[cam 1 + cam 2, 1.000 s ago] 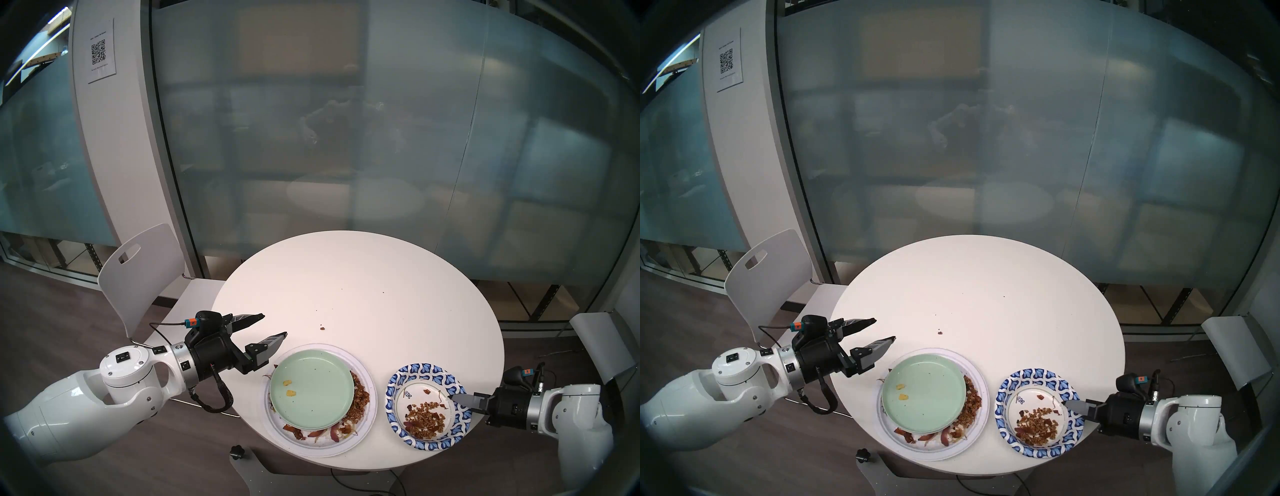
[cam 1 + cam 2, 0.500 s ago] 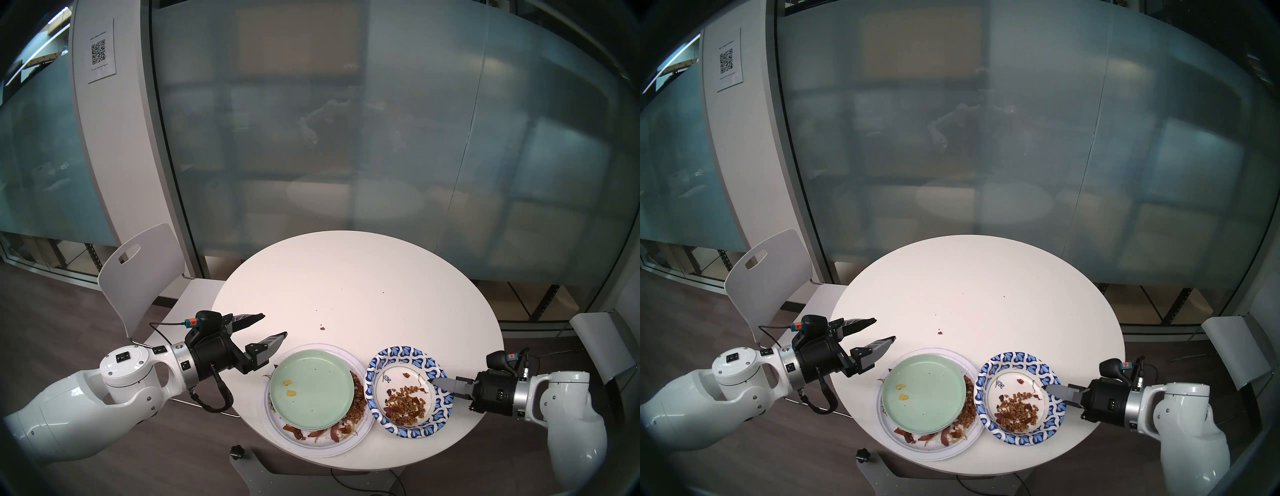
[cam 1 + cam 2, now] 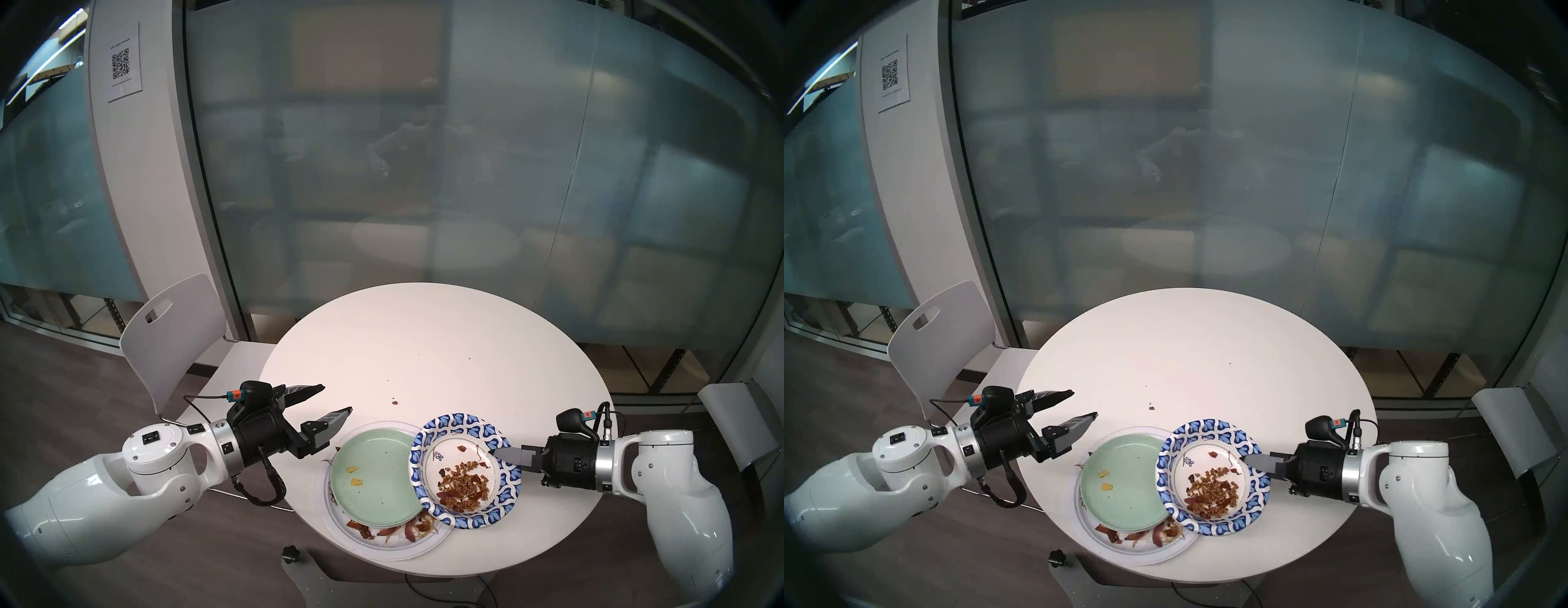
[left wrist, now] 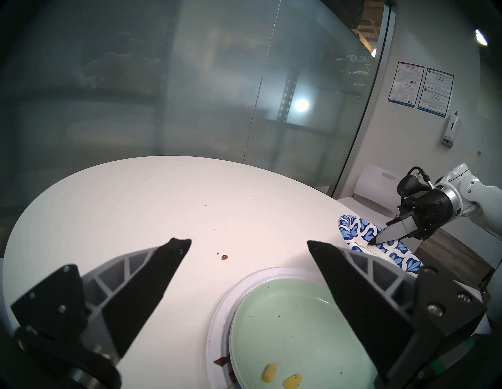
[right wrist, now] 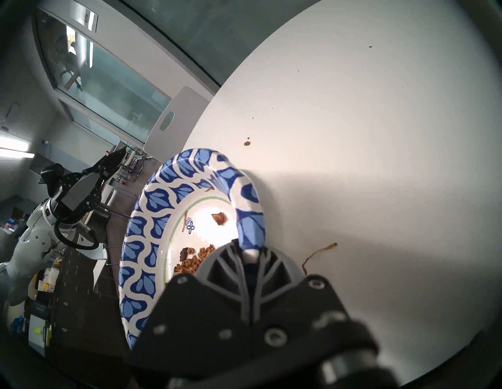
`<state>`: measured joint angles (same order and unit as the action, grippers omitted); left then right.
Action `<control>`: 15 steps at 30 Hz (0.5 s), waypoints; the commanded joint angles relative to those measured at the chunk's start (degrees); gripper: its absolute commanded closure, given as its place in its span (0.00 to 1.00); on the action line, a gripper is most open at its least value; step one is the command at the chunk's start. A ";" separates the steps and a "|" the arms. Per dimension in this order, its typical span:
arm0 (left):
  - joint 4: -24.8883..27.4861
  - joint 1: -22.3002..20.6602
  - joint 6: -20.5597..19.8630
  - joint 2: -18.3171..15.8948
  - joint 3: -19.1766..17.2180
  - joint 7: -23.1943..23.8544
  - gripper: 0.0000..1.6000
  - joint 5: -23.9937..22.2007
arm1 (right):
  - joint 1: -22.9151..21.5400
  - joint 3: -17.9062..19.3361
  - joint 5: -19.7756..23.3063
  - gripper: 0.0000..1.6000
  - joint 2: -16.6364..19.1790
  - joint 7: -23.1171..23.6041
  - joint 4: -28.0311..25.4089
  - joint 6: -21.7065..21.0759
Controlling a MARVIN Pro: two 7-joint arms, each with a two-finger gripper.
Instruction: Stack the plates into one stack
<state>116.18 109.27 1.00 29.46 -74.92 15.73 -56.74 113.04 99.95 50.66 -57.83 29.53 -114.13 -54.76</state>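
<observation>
A large white paper plate [image 3: 382, 547] with food scraps lies near the table's front edge. A pale-green plate [image 3: 373, 475] sits on it. The pale-blue and grey plates are hidden. My right gripper [image 3: 494, 452] is shut on the right rim of the blue-and-white patterned paper plate [image 3: 464, 460], which carries brown scraps. This plate is held tilted, and its left edge overlaps the right side of the green plate. The right wrist view shows the fingers [image 5: 233, 260] pinching the rim of the patterned plate [image 5: 152, 217]. My left gripper [image 3: 337, 397] is open and empty, just left of the stack.
The round white table [image 3: 445, 339] has a crumb [image 3: 395, 402] behind the plates. A white chair [image 3: 169, 335] stands at the back left and another chair [image 3: 734, 420] at the right. A frosted glass wall runs behind.
My right arm has carried the patterned plate leftward from the table's right side until it overlaps the green plate. The left arm has not moved.
</observation>
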 commanded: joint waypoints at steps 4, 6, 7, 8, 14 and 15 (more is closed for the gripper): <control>0.95 -0.31 0.44 0.06 -0.30 0.11 0.00 0.01 | -8.76 -8.22 0.17 1.00 -1.20 -2.87 0.46 1.14; 0.95 -0.33 0.44 0.05 -0.29 0.11 0.00 0.01 | -8.98 -9.33 0.07 1.00 -1.69 -3.45 0.53 1.58; 0.95 -0.33 0.44 0.05 -0.28 0.11 0.00 0.00 | -10.27 -10.32 -0.05 1.00 -2.06 -3.77 1.22 1.28; 0.95 -0.33 0.44 0.05 -0.28 0.11 0.00 0.00 | -10.27 -10.32 -0.05 1.00 -2.06 -3.77 1.22 1.28; 0.93 -0.38 0.45 0.02 -0.22 0.10 0.00 -0.02 | -14.42 -15.08 -1.02 1.00 -4.50 -5.64 4.01 0.81; 0.93 -0.39 0.45 0.02 -0.21 0.10 0.00 -0.03 | -14.75 -15.56 -1.19 1.00 -4.88 -5.86 4.32 0.87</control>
<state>116.17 109.16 0.99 29.42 -74.77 15.73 -56.80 104.40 87.97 50.32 -59.89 24.56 -111.26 -53.81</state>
